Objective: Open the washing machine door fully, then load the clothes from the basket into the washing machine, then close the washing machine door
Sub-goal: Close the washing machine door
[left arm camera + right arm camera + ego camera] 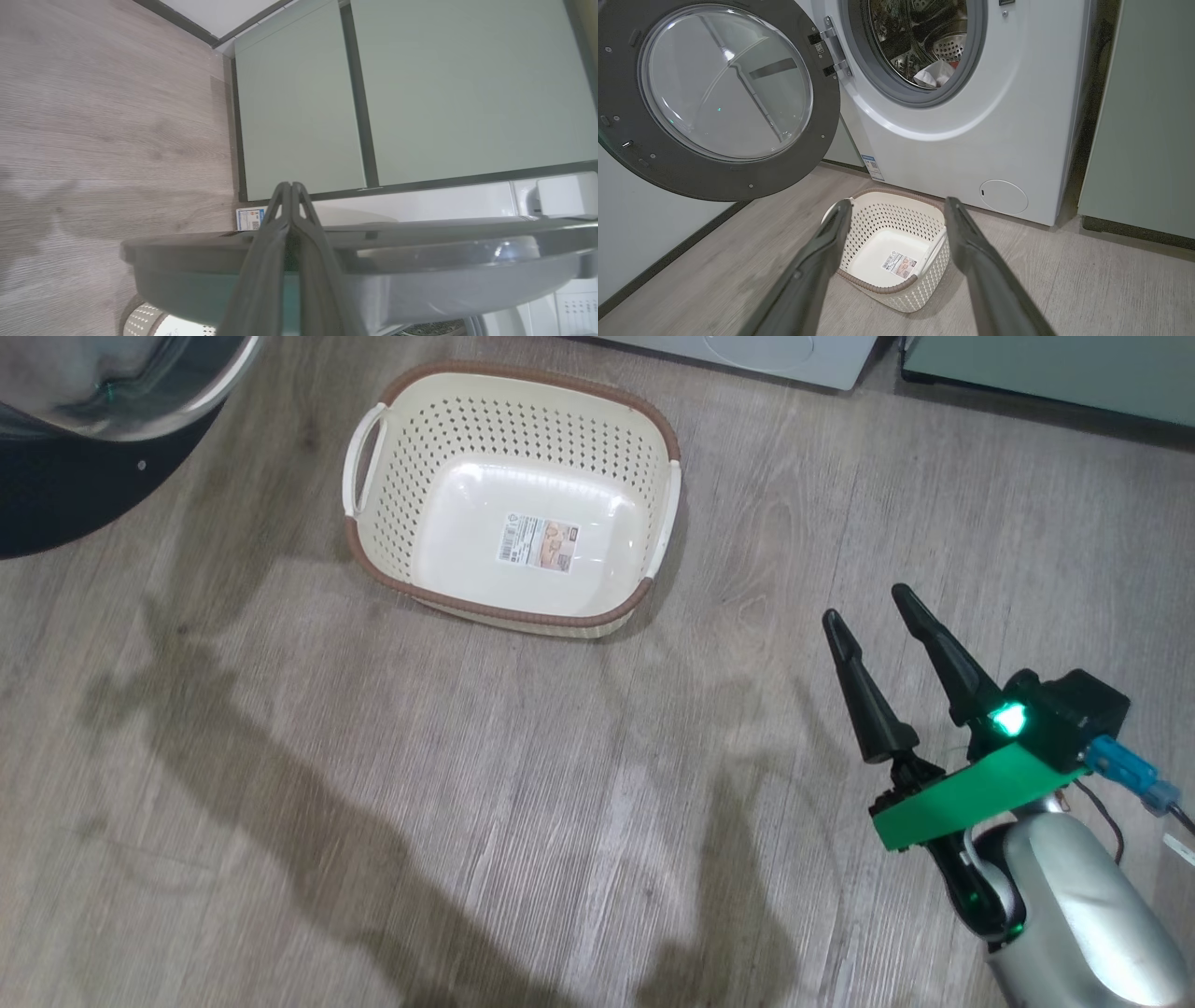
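Observation:
The washing machine (971, 149) stands with its door (714, 182) swung wide open to the left, the glass bowl facing out. Inside the steel drum lie the clothes (934, 73), a pale bundle with a speck of red. The basket (439, 439) sits on the floor before the machine, holding nothing but the sticker on its bottom. My right gripper (866, 603) hovers open to the right of the basket, aimed at it (896, 219). My left gripper (290, 185) is shut, fingers pressed together and crossing the door's rim (420, 280) seen edge-on; whether they touch is unclear.
Pale green cabinets (299, 107) flank the machine on the right (1148, 116). The door's black rim (56, 495) overhangs the floor at the upper left of the head view. Grey wood floor (467, 803) stretches in front of the basket.

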Tool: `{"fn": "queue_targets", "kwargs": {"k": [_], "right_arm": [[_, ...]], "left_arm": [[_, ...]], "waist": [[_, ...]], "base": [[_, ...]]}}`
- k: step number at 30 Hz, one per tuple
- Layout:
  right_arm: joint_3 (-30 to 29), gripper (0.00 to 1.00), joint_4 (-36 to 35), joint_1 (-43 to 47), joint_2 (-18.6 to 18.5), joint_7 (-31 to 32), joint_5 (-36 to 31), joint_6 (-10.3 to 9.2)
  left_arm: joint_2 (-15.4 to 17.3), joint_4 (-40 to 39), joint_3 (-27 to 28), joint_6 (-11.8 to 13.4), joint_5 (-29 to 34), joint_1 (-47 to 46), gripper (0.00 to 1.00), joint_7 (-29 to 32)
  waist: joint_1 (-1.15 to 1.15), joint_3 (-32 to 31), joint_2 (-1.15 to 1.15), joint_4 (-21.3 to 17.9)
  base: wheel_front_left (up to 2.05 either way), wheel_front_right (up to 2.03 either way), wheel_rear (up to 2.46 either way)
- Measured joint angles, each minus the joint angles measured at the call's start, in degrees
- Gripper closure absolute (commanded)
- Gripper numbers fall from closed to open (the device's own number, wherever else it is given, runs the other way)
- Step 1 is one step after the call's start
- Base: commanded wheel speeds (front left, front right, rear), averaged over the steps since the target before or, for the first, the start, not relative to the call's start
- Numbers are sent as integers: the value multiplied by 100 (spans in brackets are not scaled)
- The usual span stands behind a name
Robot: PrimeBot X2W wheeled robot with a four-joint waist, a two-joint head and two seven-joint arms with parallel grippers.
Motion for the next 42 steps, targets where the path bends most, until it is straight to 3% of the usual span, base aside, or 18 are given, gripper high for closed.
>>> {"fn": "queue_targets", "kwargs": {"k": [10, 18, 23, 29, 42], "right_arm": [[-3, 0, 20, 17, 29, 0, -8, 0], [-12, 0, 58, 40, 64, 0, -7, 0], [-76, 0, 89, 47, 136, 0, -4, 0], [-160, 0, 133, 162, 232, 0, 3, 0], [-188, 0, 113, 175, 321, 0, 3, 0]], "left_arm": [[-47, 31, 1, -264, -207, 38, 100, 608], [-352, 1, -148, -409, -419, 165, 100, 1413], [-628, -638, -339, -410, -811, 393, 100, 2319], [-1250, -1952, -655, -411, -1762, 1122, 100, 3579], [-2037, -3030, -1124, -452, -2323, 1811, 100, 4221]], "waist": [[0, -158, 0, -20], [0, -356, 0, -61], [0, -471, 0, -108], [0, -624, 0, -167], [0, -597, 0, -330]], "base": [[0, 0, 0], [0, 0, 0], [0, 0, 0], [0, 0, 0], [0, 0, 0]]}}
